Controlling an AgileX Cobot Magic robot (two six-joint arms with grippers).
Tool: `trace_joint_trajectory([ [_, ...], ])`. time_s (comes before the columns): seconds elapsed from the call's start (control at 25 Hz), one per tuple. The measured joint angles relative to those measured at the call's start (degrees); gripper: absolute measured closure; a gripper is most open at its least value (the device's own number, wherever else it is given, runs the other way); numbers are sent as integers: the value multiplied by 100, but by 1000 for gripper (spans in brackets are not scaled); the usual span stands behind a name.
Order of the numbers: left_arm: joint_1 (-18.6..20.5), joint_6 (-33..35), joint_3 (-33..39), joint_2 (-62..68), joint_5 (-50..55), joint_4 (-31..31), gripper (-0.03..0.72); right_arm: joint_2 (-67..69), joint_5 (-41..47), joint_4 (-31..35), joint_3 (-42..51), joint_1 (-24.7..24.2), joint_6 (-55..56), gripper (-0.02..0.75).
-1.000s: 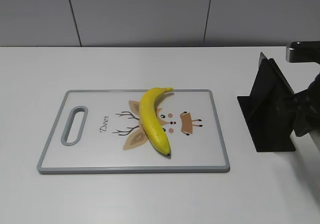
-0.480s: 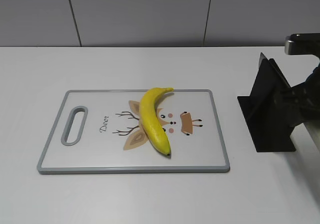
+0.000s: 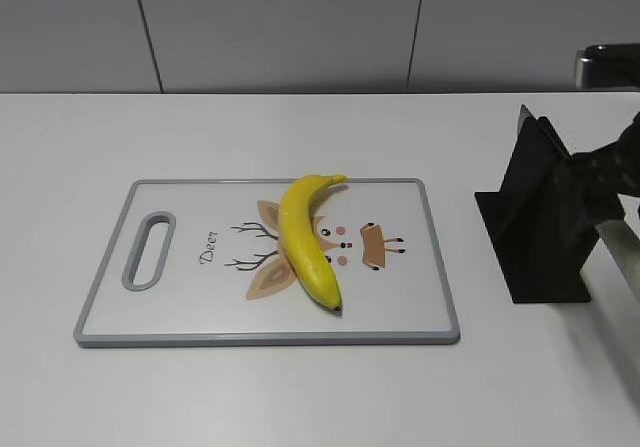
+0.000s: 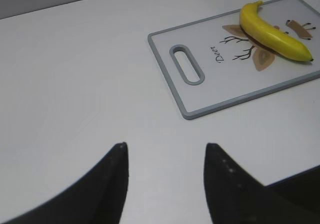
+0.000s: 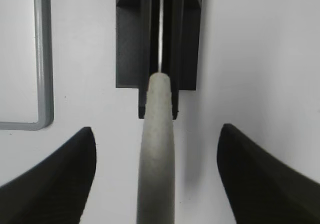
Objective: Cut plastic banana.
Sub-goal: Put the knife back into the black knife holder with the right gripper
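The plastic banana [image 3: 305, 237] lies on the deer-print cutting board [image 3: 400, 297], greenish stem at the far edge, dark tip toward me. It also shows in the left wrist view [image 4: 272, 31]. A knife with a grey handle [image 5: 157, 154] stands with its blade in a black holder [image 5: 132, 33]. My right gripper [image 5: 156, 130] is open, its fingers spread on both sides of the handle without touching it. In the exterior view the right arm [image 3: 610, 177] is at the holder [image 3: 530, 227], with the handle [image 3: 625, 257] below it. My left gripper [image 4: 166, 146] is open and empty over bare table, left of the board [image 4: 225, 83].
The board has a grey rim and a handle slot [image 3: 148, 250] at its left end. Its corner shows in the right wrist view [image 5: 42, 83]. The white table runs back to a grey tiled wall [image 3: 300, 27].
In the exterior view my right arm has shifted up and toward the right edge, uncovering the knife's grey handle. Banana, board and holder have not moved.
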Motion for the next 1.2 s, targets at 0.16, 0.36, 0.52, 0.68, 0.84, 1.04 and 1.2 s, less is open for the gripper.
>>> trace_joint_trajectory([
  [0.16, 0, 11, -1, 0, -41, 43, 208, -315, 357, 0, -389, 0, -278, 152],
  [0.36, 0, 182, 57, 0, -137, 25, 208, -999, 852, 132, -633, 0, -1036, 150],
  [0.52, 0, 316, 142, 0, -318, -125, 208, -1768, 999, 239, -393, 0, -1416, 150],
  [0.68, 0, 406, 170, 0, -391, -200, 208, -2688, 1045, 239, 66, 0, -1681, 150],
  [0.84, 0, 422, 218, 0, -471, -200, 208, -3624, 1057, 309, 514, 0, -1985, 150],
  [1.04, 0, 424, 218, 0, -515, -214, 208, -4576, 1057, 504, 1206, 0, -2129, 150],
  [1.2, 0, 424, 218, 0, -520, -214, 208, -5285, 1063, 651, 1643, 0, -2347, 150],
])
